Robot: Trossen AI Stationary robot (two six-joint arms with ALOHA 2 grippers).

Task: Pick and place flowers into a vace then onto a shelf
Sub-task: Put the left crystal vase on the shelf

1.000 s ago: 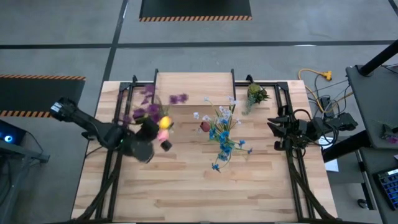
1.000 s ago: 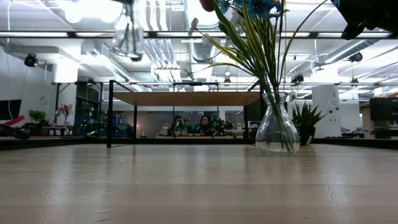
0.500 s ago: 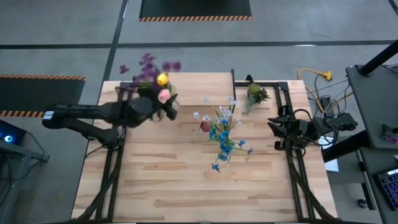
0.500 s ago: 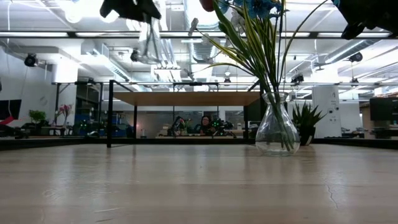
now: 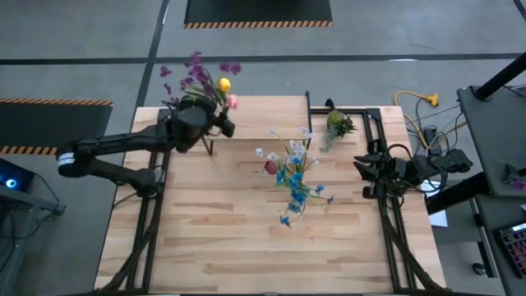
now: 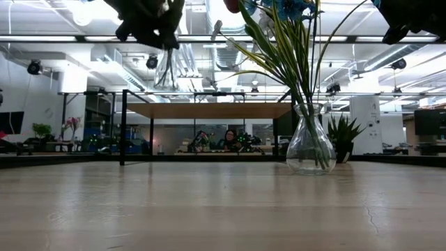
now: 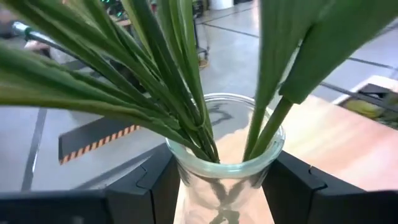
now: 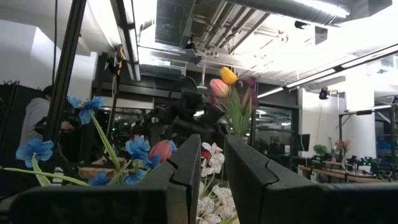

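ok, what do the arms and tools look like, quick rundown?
Both arms are dark, near-black, with tubular links and bulkier joint housings. The left arm has a pale grey band at its elbow. The right arm carries loose dark cables. Each tool has two flat, blocky black fingers with angled faces: left tool, right tool. No markings visible.

Clear glossy glass vase (image 7: 219,174); matt light-wood shelf (image 5: 256,116), black metal legs.
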